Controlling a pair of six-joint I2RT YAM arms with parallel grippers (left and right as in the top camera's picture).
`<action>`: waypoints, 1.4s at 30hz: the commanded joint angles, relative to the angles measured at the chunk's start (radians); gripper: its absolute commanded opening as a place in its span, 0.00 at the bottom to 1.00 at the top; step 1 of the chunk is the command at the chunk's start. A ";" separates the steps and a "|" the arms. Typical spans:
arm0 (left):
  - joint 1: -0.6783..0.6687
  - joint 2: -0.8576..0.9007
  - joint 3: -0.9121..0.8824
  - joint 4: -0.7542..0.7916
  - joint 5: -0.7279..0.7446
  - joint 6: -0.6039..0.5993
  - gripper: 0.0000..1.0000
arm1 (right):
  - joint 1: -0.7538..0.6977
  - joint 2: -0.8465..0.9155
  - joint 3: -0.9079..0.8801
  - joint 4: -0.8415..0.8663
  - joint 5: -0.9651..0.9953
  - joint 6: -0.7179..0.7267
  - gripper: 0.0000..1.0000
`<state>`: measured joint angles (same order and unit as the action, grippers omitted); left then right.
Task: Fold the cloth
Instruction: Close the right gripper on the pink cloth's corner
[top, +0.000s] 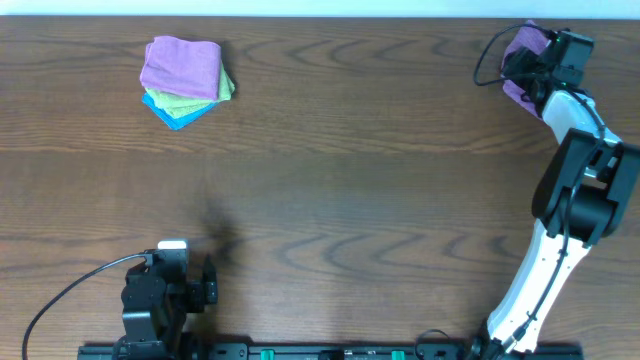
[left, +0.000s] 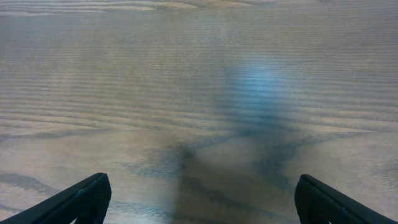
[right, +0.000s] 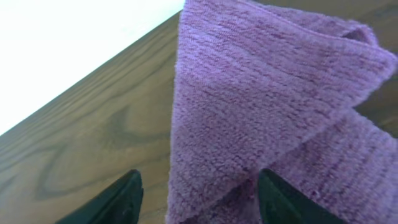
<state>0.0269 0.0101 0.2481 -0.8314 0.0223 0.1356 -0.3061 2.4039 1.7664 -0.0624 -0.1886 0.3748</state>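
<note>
A purple cloth (top: 524, 47) lies crumpled at the table's far right corner, partly under my right arm. In the right wrist view the purple cloth (right: 267, 106) shows a folded layer with a pointed corner. My right gripper (right: 198, 196) is open right above it, one finger over the cloth, the other over bare wood by its left edge. My left gripper (left: 199, 202) is open and empty over bare table near the front left; in the overhead view it (top: 196, 287) sits at the front edge.
A stack of folded cloths (top: 186, 78), purple on top, green and blue beneath, lies at the far left. The table's far edge (right: 93, 74) runs close beside the purple cloth. A black cable (top: 488, 50) loops near the right wrist.
</note>
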 joint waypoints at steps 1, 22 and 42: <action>-0.002 -0.006 -0.006 -0.059 -0.003 0.025 0.95 | 0.006 -0.040 0.016 0.006 0.046 -0.001 0.62; -0.002 -0.006 -0.006 -0.059 -0.003 0.025 0.96 | 0.011 0.028 0.016 0.050 0.087 -0.001 0.75; -0.002 -0.006 -0.006 -0.059 -0.003 0.025 0.96 | 0.019 0.074 0.016 0.074 0.087 -0.001 0.57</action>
<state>0.0269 0.0101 0.2481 -0.8314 0.0223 0.1356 -0.2970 2.4481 1.7664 0.0105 -0.1036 0.3763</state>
